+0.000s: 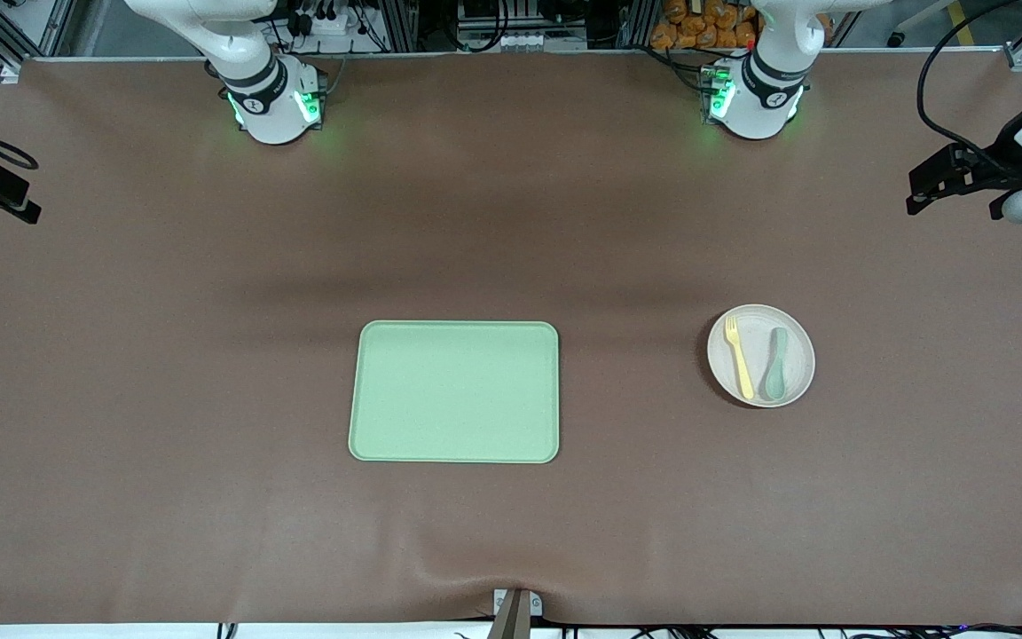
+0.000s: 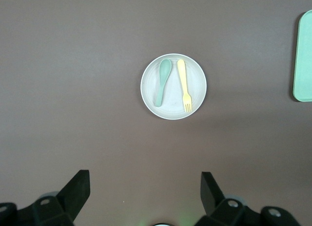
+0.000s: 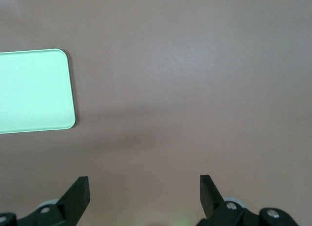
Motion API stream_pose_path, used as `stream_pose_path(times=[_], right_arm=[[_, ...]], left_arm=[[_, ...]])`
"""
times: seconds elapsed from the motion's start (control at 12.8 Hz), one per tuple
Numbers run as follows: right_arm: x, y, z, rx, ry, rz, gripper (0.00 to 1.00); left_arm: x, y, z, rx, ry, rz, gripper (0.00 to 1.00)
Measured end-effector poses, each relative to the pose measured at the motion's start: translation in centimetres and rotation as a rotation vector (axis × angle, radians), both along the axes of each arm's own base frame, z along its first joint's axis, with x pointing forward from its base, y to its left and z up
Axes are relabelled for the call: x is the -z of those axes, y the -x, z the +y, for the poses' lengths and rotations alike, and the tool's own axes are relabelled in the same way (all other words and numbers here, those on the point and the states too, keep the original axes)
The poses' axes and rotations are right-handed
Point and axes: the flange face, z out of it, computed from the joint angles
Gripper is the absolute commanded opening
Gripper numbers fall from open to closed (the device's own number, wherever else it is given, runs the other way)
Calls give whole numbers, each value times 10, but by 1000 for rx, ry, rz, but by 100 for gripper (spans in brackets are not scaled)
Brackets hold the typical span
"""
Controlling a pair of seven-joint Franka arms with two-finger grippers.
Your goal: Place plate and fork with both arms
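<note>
Before you, a table (image 1: 165, 355) covered in brown matting. Item one: a pale green tray (image 1: 455, 391), near the middle. Item two: the plate (image 1: 795, 342), toward the left arm's end, well apart from the tray. Item three: the fork (image 1: 739, 358), lying on the plate. Item four: a grey-green spoon (image 1: 776, 364), also on the plate, beside the fork. Your left tool (image 2: 145, 194) hangs high over bare table near the plate, fingers spread, holding nothing. Your right tool (image 3: 145, 194) hangs over bare table beside the tray, likewise spread and empty.
</note>
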Motion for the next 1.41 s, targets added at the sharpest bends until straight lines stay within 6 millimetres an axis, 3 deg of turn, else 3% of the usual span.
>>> stream_pose_path(times=[1.41], right_arm=[[0,0,1,-1,-2,0,100]], left_arm=[[14,-6,15,-39,48,29,100]])
